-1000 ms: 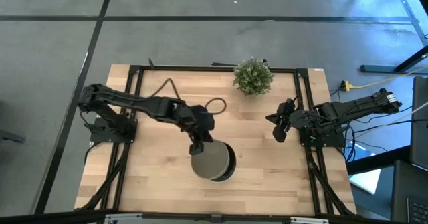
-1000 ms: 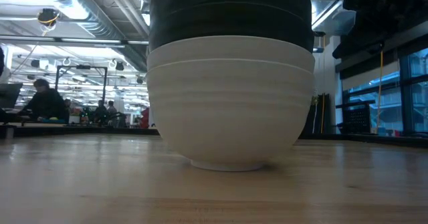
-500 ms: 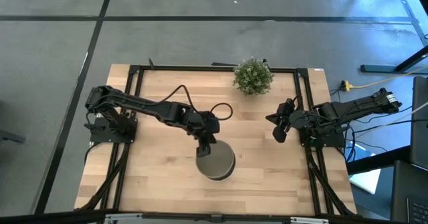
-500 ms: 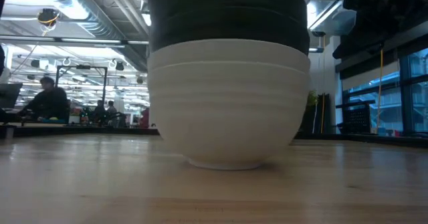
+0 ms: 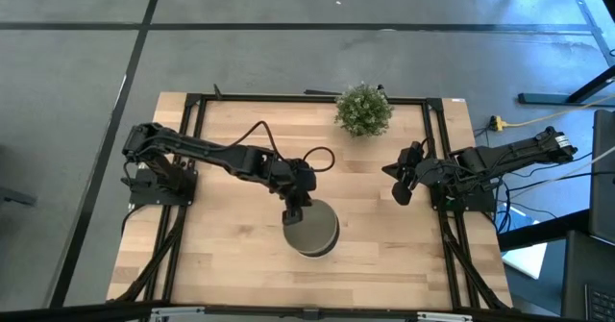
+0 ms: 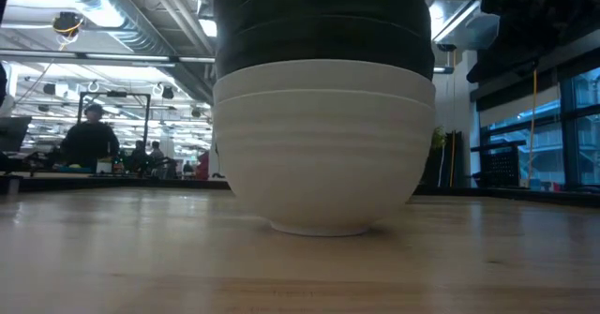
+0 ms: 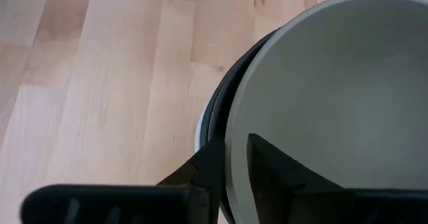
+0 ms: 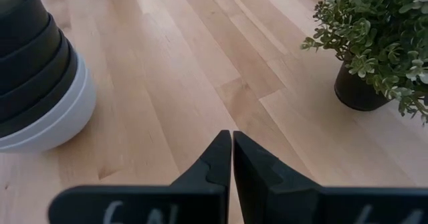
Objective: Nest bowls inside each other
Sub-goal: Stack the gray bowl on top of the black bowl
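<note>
1. One stack of bowls (image 5: 310,232) stands near the table's (image 5: 221,264) front middle, white ones lowest.
2. Left claw (image 5: 293,213) straddles the top grey-olive bowl's (image 7: 334,97) rim.
3. Right claw (image 5: 401,191), fingers together and empty, waits farther back near the potted plant (image 5: 363,109).

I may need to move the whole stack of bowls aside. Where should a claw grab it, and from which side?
Probably the rim, from above. The stack is round and wide, likely too broad to span; the left claw already straddles the grey bowl's rim, one finger inside, one outside. Gripping there lifts only the top bowl, so push low on the white bowl to shift all.
</note>
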